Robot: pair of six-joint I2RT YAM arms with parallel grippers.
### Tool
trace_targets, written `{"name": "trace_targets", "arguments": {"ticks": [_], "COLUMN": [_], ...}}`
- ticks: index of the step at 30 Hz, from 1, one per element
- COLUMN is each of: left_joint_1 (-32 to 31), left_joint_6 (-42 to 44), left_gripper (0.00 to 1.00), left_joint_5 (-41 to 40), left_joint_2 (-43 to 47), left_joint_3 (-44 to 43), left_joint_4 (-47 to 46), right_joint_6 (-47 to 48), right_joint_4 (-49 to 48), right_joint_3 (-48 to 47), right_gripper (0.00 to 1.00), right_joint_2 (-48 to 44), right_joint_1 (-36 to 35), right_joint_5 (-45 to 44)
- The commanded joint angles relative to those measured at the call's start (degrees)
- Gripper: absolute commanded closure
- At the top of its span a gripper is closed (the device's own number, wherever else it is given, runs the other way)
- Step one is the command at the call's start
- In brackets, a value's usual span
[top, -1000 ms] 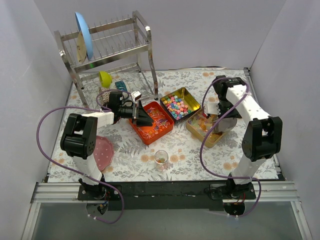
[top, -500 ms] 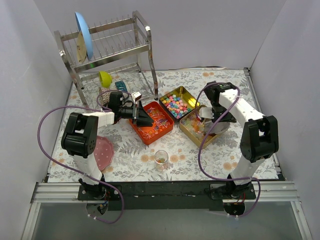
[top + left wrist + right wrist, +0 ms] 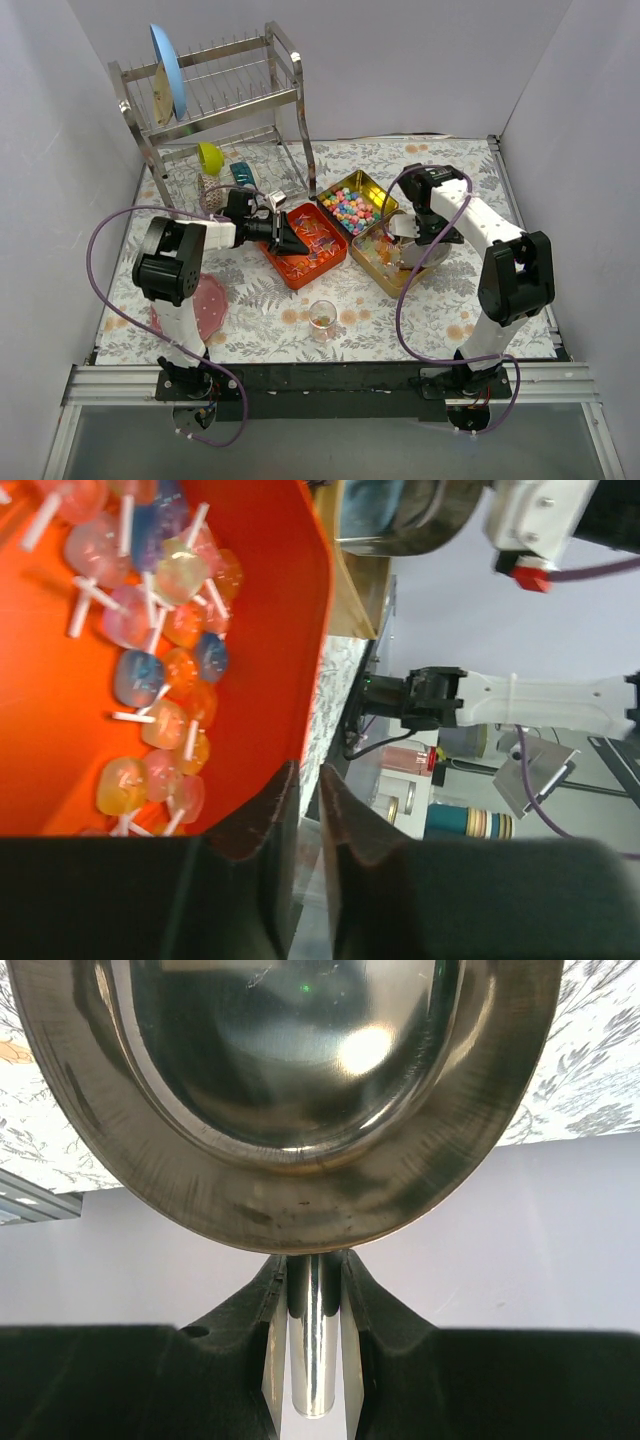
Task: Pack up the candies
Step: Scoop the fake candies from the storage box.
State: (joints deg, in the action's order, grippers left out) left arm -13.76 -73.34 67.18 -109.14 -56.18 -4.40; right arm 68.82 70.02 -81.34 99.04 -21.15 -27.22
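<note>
Holding nothing in the left claw (image 3: 308,780), narrowed to a thin slit over the inside of the orange tray. Lying heaped inside that tray, touching one another: clear-wrapped candies (image 3: 150,640). Clamping the slim handle of a steel ladle (image 3: 300,1090) in the right claw (image 3: 313,1270), pressed tight against both its sides. Hanging the ladle's bowl over the right side of the gold tin (image 3: 372,272) of orange-yellow jellies (image 3: 380,250), just beside the second gold tin (image 3: 381,192) of pastel pellets (image 3: 352,208), on the floral counter (image 3: 440,320).
</note>
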Motion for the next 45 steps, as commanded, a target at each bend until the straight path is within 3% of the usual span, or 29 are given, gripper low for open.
{"name": "trace_targets", "arguments": {"ticks": [1,8,18,27,38,45], "left_joint_1": [-1.9,-4.6,-6.1,-6.1,-6.2,-6.1], "left_joint_6": [3.9,5.8,6.5,5.1,4.4,4.4], "left_gripper": [0.91,1.0,1.0,1.0,0.99,0.99], "left_joint_5": [-3.5,-5.4,-4.3,-2.9,-1.7,-1.3], "left_joint_2": [-2.3,-9.3,-12.7,-12.6,-12.4,-11.5], "left_joint_3": [-3.0,-7.9,-10.7,-9.6,-10.0,-9.6], "left_joint_4": [4.0,6.8,6.0,3.1,2.9,2.4], "right_joint_6": [-2.3,-3.7,-9.9,-10.8,-2.2,5.9], "right_joint_4": [-2.4,-1.9,-0.5,-8.6,-6.0,-4.4], "right_joint_3": [-3.5,-3.8,-1.0,6.5,-3.0,0.1], "right_gripper": [0.99,0.99,0.99,0.99,0.99,0.99], "right_joint_2": [1.6,1.8,1.6,-3.1,-0.3,-5.3], "right_joint_1": [-2.0,-2.1,-2.1,-3.3,-3.9,-3.1], "right_joint_5": [3.6,5.0,8.8,0.3,-6.3,-8.5]}}
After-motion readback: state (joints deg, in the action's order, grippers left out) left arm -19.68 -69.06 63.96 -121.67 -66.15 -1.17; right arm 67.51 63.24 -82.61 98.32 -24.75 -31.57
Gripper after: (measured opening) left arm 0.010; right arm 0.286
